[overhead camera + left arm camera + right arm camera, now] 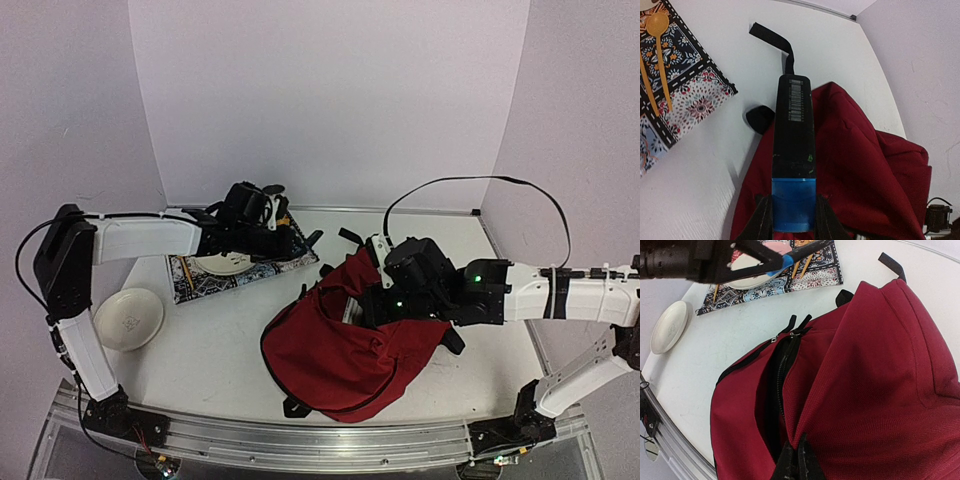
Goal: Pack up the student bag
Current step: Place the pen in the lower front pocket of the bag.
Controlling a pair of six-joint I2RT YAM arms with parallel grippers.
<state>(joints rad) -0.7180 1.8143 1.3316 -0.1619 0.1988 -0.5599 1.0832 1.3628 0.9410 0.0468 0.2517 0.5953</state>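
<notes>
**Backpack pinched open, item poised to its rear-left**

The dark-red student bag lies slumped between the two arms. Its zippered mouth gapes toward the left arm. The right gripper is on the bag, its jaws nipped shut on fabric at the mouth's edge. To the bag's rear-left, the left gripper clamps the blue end of a long, flat black item, possibly a marker. Its axis points across the bag's top corner. A patterned placemat lies further left of the bag.

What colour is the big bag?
The bag is dark red, clearest in the right wrist view.
</notes>
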